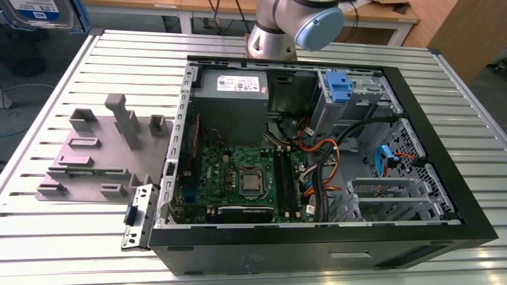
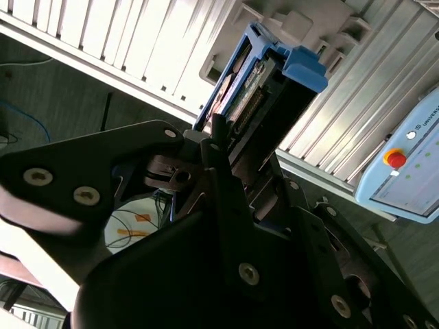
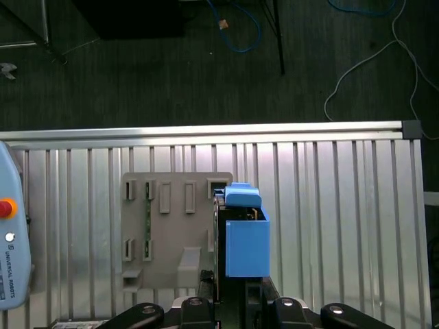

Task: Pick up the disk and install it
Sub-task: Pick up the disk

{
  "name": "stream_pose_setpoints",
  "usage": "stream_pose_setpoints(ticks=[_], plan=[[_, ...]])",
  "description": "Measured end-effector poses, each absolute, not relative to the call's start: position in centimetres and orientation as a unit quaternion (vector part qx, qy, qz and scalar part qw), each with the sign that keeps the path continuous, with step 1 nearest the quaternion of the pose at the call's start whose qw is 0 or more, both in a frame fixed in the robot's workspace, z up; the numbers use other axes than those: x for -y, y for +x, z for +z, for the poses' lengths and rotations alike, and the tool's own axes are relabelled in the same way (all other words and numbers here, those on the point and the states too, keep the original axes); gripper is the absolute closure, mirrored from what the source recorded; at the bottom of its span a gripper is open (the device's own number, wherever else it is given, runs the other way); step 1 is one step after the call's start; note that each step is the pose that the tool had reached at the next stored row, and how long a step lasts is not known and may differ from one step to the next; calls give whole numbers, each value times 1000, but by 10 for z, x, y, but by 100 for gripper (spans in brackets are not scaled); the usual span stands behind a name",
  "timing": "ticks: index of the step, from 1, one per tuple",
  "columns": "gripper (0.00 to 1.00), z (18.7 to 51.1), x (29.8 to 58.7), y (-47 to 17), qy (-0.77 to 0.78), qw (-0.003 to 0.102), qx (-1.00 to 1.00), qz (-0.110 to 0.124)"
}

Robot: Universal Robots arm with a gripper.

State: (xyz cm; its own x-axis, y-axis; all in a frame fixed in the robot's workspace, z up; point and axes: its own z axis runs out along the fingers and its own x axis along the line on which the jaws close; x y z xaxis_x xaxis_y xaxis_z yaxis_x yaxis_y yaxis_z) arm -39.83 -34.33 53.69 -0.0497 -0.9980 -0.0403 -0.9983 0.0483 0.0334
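The disk (image 2: 264, 79) stands on edge between my fingers, its blue plastic rail frame (image 3: 245, 236) and bare connector edge pointing away from the wrist. My gripper (image 2: 230, 140) is shut on it, seen in both wrist views, and holds it in the air over the slatted table. Below the disk lies the grey moulded holder (image 3: 171, 229), with a green memory stick in its slots. In the exterior view the disk (image 1: 44, 13) shows at the top left corner, label side toward the camera, high above the table's edge and well away from the open computer case (image 1: 443, 196).
The case lies on its side with the motherboard (image 1: 237, 178), cables, a grey power-supply box (image 1: 234, 89) and a drive bay with a blue latch (image 1: 338, 89) exposed. The holder (image 1: 103, 151) sits to the case's left. A teach pendant (image 2: 405, 161) rests nearby. The arm's joint (image 1: 297, 24) rises behind the case.
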Motion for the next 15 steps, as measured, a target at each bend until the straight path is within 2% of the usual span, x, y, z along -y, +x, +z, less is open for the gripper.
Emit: stream_pose_setpoints(ticks=[15], plan=[[65, 536, 343, -376, -689, 3, -724, 26]])
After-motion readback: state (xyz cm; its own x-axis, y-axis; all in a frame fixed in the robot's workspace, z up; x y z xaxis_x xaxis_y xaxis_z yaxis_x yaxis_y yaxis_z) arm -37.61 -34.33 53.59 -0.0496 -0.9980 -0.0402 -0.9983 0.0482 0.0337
